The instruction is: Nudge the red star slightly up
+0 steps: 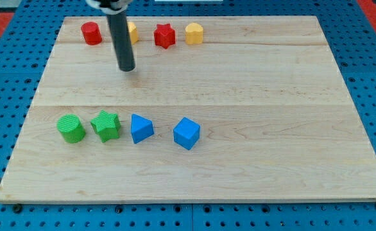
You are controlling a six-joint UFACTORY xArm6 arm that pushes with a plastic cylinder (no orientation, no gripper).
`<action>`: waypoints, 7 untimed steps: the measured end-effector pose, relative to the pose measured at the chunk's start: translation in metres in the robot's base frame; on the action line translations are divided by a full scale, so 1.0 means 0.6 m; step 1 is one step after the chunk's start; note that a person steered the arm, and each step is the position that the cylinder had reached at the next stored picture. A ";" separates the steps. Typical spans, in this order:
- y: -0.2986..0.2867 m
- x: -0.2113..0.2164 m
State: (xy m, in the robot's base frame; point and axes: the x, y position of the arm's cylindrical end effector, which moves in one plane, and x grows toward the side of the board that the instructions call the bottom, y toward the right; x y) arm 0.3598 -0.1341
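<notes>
Camera view is showing the wooden board (239,77) from above, lying on a blue pegboard surface (8,96). The red star (165,36) is sitting near the view's top edge of the board, a little left of centre. It is lying flat, with one point aiming toward the view's top; being a star, it is showing no clear long axis.

My tip (127,68) is resting on the board to the view's lower left of the red star, well apart from it and touching no block. The rod is standing almost upright, leaning slightly so that its upper part is reaching the view's top edge. Having no jaws, the rod is neither apart nor clamped on anything.

The rod is partly covering a yellow block (133,31), whose shape I cannot tell. A red cylinder (91,33) is sitting at the row's left, and a yellow heart-shaped block (194,33) is lying just right of the red star.

Lower down, a green cylinder (70,128), a green star (106,125), a blue wedge-like block (141,128) and a blue cube (187,133) are forming a row.
</notes>
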 end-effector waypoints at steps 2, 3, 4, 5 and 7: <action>0.110 0.106; 0.150 -0.001; 0.166 -0.073; 0.161 -0.093; 0.179 -0.135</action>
